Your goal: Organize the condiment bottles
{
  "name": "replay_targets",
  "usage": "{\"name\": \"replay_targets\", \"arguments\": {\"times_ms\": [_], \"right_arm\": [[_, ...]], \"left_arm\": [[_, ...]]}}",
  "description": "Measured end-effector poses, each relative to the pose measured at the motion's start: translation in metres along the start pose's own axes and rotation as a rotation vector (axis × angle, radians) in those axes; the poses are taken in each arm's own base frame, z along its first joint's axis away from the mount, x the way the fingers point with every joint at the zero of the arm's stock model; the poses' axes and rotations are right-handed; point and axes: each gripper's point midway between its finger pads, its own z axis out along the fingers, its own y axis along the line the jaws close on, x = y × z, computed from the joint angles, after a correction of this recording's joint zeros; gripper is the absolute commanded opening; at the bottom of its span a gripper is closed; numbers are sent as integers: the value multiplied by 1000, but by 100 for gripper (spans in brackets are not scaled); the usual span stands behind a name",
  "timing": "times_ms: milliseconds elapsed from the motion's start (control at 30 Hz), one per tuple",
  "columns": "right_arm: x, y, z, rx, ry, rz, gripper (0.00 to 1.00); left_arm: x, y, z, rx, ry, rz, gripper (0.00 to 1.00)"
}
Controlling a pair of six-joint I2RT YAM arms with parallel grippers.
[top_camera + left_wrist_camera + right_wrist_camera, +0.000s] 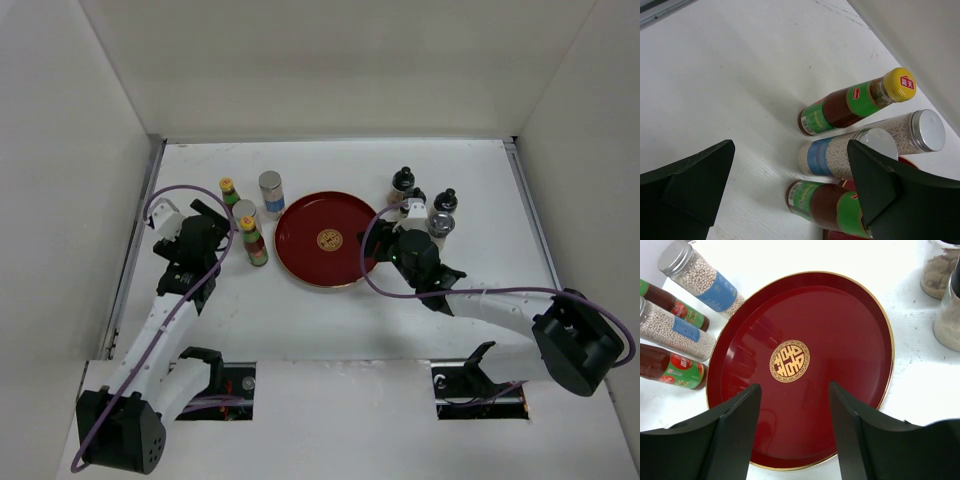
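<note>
Red round plate with gold emblem (305,255) holds no bottle; by my judgement all the sorting remains. Two green-red yellow-capped bottles (252,240) and two pale silver-lidded shakers (270,190) stand just left of it, with black-capped glass cruets (403,182) at its far right. Your left gripper (790,150) gapes wide at the left group, empty. Your right gripper (795,387) hovers half-open over the plate, empty.

Two sauce bottles (228,190) with yellow caps and green-and-red labels stand upright on the left of the counter (330,320). Two pale shakers (270,190) with silver lids, filled with white beads, stand among them. Well apart to the right, three black-capped cruets (402,182) and one silver-topped jar (440,222) stand upright, clustered.
</note>
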Motion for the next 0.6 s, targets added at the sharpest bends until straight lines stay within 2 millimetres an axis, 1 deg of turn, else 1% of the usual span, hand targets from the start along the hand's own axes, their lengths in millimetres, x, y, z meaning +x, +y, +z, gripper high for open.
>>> {"name": "replay_targets", "arguments": {"times_ms": [67,167,233,300,333,367,433,500,533,600], "right_arm": [[0,0,0,0,0,0,60],[0,0,0,-1,1,-1,50],[0,0,0,-1,1,-4,39],[0,0,0,0,1,-4,26],[0,0,0,0,1,-4,21],[0,0,0,0,2,-4,18],[1,-1,0,4,9,-4,17],[1,-1,0,7,13,-6,19],[0,0,0,7,13,-6,22],[-1,1,1,6,12,-5,35]], "left_arm": [[-1,-1,0,2,-4,-4,100],[-7,-5,0,17,-24,-19,100],[-12,-9,0,30,-44,-29,100],[-17,-12,1,31,-61,-31,100],[-19,-14,2,30,-65,-26,100],[-22,-17,3,31,-72,-20,100],[-28,-26,5,40,-91,-7,100],[-34,-35,6,54,-112,10,100],[-37,-39,7,61,-122,20,100],[-44,-46,7,75,-144,32,100]]}}
